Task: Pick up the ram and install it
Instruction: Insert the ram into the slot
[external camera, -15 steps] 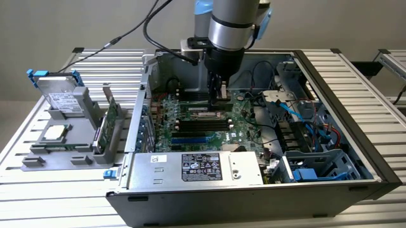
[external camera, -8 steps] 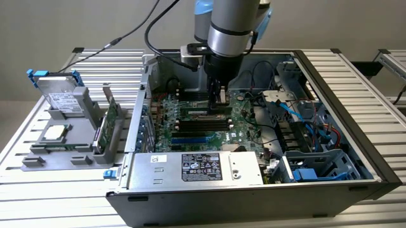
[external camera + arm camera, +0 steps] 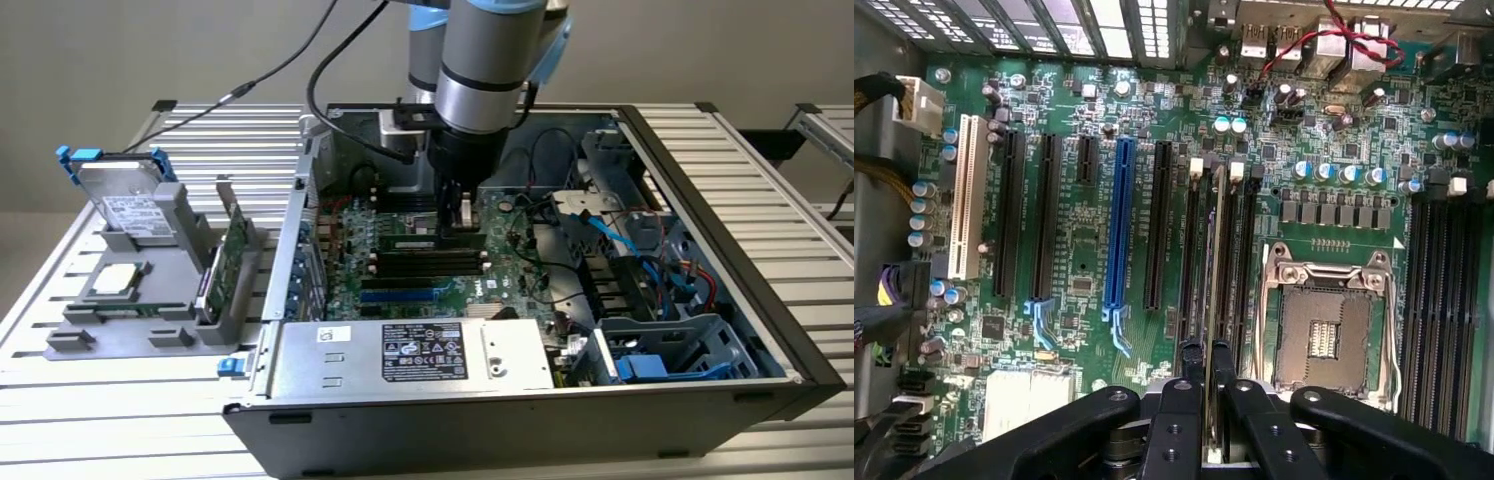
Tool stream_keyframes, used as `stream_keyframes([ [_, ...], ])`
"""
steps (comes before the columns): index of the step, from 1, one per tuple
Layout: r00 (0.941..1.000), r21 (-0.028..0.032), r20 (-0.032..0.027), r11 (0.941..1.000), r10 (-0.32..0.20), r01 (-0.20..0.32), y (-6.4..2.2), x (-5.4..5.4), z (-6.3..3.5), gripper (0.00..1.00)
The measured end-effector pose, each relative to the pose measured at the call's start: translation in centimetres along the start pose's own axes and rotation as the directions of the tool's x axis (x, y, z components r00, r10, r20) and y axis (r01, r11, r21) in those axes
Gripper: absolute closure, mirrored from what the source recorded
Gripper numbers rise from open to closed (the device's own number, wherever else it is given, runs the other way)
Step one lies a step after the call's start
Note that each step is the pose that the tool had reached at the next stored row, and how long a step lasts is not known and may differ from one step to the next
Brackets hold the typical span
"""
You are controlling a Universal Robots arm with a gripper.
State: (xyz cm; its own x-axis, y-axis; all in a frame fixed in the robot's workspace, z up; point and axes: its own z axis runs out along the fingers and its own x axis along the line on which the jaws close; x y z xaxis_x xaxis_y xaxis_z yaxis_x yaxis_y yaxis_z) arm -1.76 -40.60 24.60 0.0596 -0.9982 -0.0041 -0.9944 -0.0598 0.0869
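Soft, even light brightens the table [image 3: 134, 400], the case [image 3: 507, 430] interior sits dimmer, and the gripper [image 3: 1206, 352] looks near-black with faint sheen.

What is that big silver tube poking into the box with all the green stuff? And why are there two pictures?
The tube is a robot arm. It is reaching down into an open computer case that sits on a metal table. One picture is taken by a camera standing off to the side. The other comes from a camera on the arm's wrist, looking down at the green motherboard. The black gripper is pinching the ram, a thin memory stick seen edge-on, at the long black slots. Beside the case, a grey holder carries a silver drive, a square chip and a green card.
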Motion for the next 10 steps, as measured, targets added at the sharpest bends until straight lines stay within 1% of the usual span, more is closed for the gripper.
stream_keyframes([
  [9, 1.0, 0.0, 0.0002, 1.0, 0.003, -0.003, -0.05, 0.0, 1.64, 0.86],
  [10, 1.0, -0.0001, -0.0016, 1.0, 0.003, -0.003, -0.06, 0.0, 1.79, 0.86],
])
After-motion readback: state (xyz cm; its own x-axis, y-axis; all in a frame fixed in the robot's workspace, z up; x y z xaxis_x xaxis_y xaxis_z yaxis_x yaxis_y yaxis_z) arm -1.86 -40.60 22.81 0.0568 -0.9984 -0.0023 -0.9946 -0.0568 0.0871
